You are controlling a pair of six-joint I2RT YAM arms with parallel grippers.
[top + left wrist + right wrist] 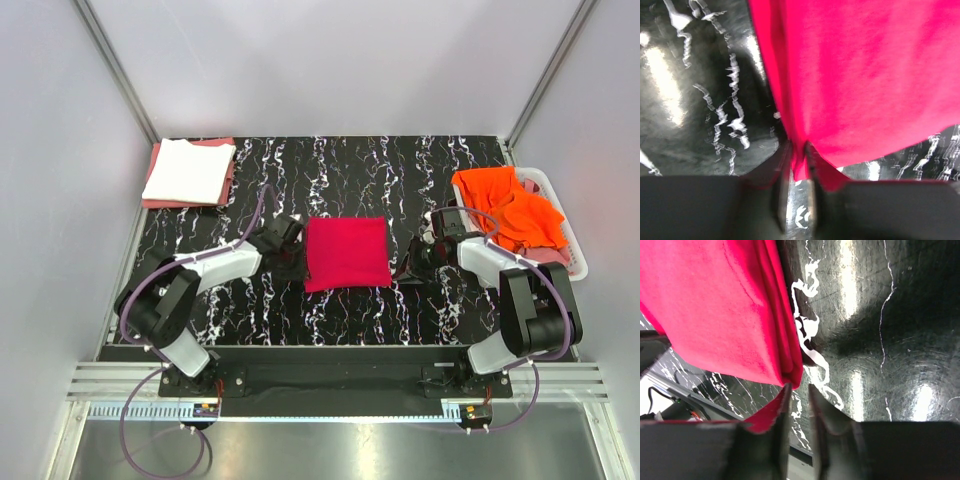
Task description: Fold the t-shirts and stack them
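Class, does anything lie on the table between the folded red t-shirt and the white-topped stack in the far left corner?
Nothing visible does. Between the red t-shirt and the stack the table is bare. Only the left gripper sits on that side, at the shirt's left edge.

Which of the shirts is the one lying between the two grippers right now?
The crimson-red shirt, folded square at table centre. The white shirt lies on a pink one far left; the orange one fills the basket at right.
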